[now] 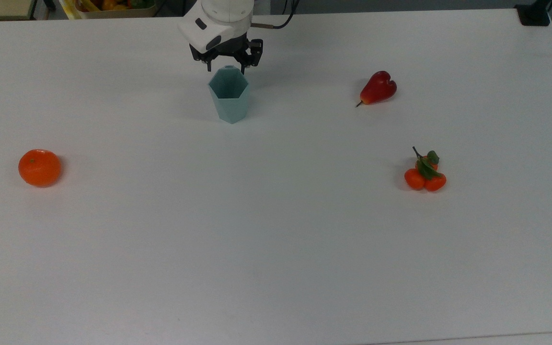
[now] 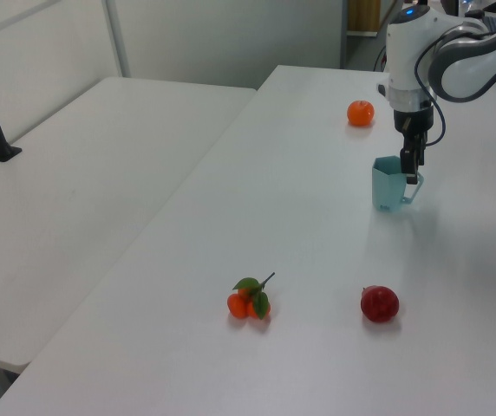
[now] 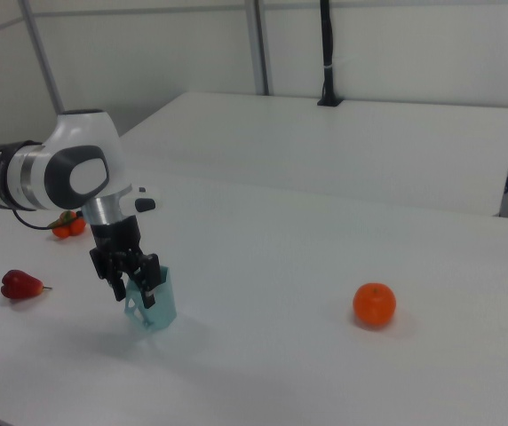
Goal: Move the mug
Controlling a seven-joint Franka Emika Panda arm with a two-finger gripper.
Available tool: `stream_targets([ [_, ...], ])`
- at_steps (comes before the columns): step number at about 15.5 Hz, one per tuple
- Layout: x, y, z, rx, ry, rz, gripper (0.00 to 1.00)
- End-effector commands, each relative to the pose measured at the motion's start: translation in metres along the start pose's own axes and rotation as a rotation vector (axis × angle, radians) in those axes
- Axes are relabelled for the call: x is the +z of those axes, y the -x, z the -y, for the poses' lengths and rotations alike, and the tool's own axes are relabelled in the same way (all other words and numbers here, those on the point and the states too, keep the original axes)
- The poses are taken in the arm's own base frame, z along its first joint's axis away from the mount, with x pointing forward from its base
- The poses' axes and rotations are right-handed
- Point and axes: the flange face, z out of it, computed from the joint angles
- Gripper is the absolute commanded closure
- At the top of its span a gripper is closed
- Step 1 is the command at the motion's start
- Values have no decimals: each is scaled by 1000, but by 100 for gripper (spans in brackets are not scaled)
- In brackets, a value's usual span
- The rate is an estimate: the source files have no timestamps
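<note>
Mug: the pale teal mug [image 1: 229,100] stands upright on the white table [image 1: 276,249], toward 12 o'clock of the top view's centre, rim up and hexagonal. In the left view it [image 2: 390,185] sits level on the table top.
Tab: the small tab at its rim points to 12 o'clock in the top view, straight toward me.
My claw: my gripper [image 1: 227,65] sits at the mug's 12 o'clock edge in the top view, fingers around the tab; I cannot tell whether they pinch it or have let go. In the right view my gripper [image 3: 135,286] hangs at the mug's [image 3: 152,305] rim.
Orange: the orange [image 1: 39,167] lies well apart at the mug's 8 o'clock in the top view.
Red fruit: the red pear-shaped fruit [image 1: 378,88] lies at its 3 o'clock.
Cluster: the small orange fruits with leaves [image 1: 425,175] lie at its 4 o'clock, farther out.
</note>
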Motion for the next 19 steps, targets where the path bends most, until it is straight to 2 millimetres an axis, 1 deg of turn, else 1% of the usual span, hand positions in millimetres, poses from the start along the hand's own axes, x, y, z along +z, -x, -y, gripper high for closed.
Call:
stream_targets([
  [1, -53, -8, -4, 5, 24, -19, 8],
  [2, -70, -15, -6, 3, 25, -33, 0],
  [4, -103, -34, -10, 1, 20, -48, 0],
  [6, -131, -53, -13, -17, 16, -78, 0],
  [7, -141, -60, -12, -17, 10, -103, 0],
  [8, -151, -64, -12, -12, -6, -124, 0],
  [9, -165, -65, -14, -1, -31, -154, 0],
  [10, -171, -64, -14, 0, -44, -159, 0],
  [12, -183, -55, -15, 8, -49, -165, 0],
  [14, -201, -37, -23, 24, -68, -156, 0],
  [16, -214, -21, -30, 28, -90, -136, 0],
  [18, -217, -11, -40, 36, -103, -108, 0],
  [19, -219, -7, -41, 29, -103, -99, 0],
])
